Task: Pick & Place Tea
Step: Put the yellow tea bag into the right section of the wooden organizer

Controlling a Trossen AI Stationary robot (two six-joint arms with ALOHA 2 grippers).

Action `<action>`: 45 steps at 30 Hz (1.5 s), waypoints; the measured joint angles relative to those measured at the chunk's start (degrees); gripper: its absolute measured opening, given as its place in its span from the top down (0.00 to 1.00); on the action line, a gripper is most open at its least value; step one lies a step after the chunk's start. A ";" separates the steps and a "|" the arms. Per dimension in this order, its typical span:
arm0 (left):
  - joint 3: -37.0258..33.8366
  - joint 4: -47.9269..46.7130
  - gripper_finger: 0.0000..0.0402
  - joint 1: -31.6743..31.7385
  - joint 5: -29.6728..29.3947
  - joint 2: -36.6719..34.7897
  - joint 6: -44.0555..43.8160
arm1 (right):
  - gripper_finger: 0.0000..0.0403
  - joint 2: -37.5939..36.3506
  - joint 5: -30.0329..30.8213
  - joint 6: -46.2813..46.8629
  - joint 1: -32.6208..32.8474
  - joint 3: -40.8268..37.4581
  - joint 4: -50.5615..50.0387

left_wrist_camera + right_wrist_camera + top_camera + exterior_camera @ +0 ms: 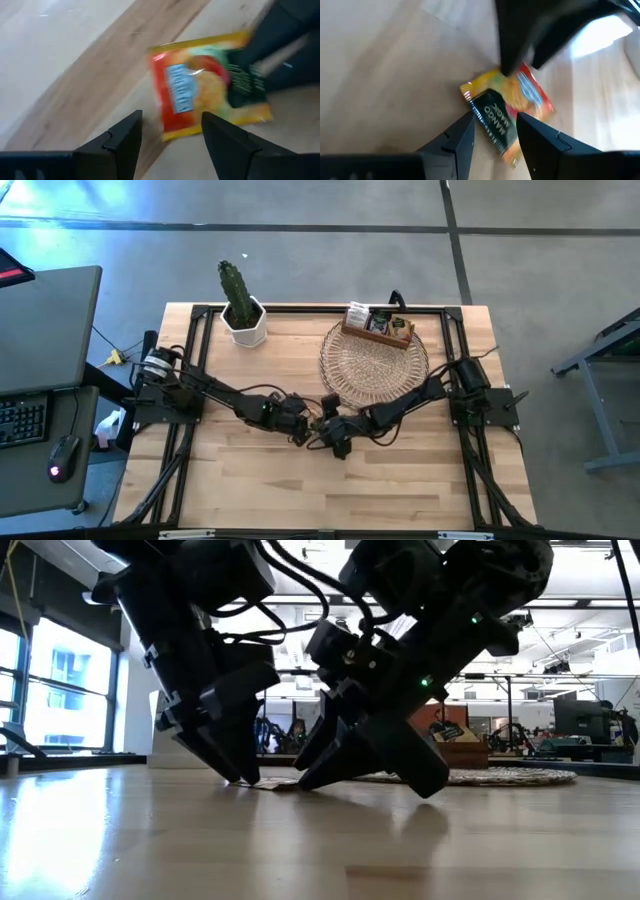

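Observation:
One tea sachet (207, 85), yellow-orange with a red side and a black printed panel, lies flat on the wooden table near its middle (318, 424). My left gripper (170, 137) stands open over one end of it, fingers slanting down. My right gripper (492, 132) comes from the opposite side, also open, its fingers on either side of the black-panel end (495, 120). In the low view both sets of fingertips are down at table level, left gripper (245, 778) and right gripper (310, 780), with the sachet (275, 783) between them. My left gripper has a fingertip (507, 67) down at the sachet's yellow edge; whether it touches the sachet I cannot tell. My right gripper has a finger (272, 55) over the black-panel end; whether it touches I cannot tell. The sachet lies flat on the table.
A round wicker mat (375, 362) lies at the far right, with a brown wooden box (378, 326) of sachets on its far edge. A cactus in a white pot (242, 315) stands at the far left. Bare wood stretches toward the near edge (320, 500).

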 joint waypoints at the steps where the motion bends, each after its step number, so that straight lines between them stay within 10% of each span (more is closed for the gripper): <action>1: 0.00 0.18 0.50 -0.43 0.12 0.00 -0.35 | 0.64 -0.01 0.60 -0.05 -0.14 -0.02 -0.17; 9: 0.00 2.10 0.50 -4.57 1.50 0.04 -4.72 | 0.64 -2.26 7.21 1.44 -0.27 -0.21 -6.46; 17: 0.00 4.69 0.50 -7.89 2.74 0.11 -6.79 | 0.64 -8.67 10.83 21.80 -0.36 -0.47 -20.92; 27: 0.02 0.51 0.50 -6.61 0.66 -2.16 -5.59 | 0.64 -12.13 -12.35 49.85 -4.72 -0.67 -13.54; 45: 0.07 1.28 0.50 -6.61 0.05 -0.70 -4.91 | 0.64 -5.26 -22.41 71.54 -10.91 -4.56 1.49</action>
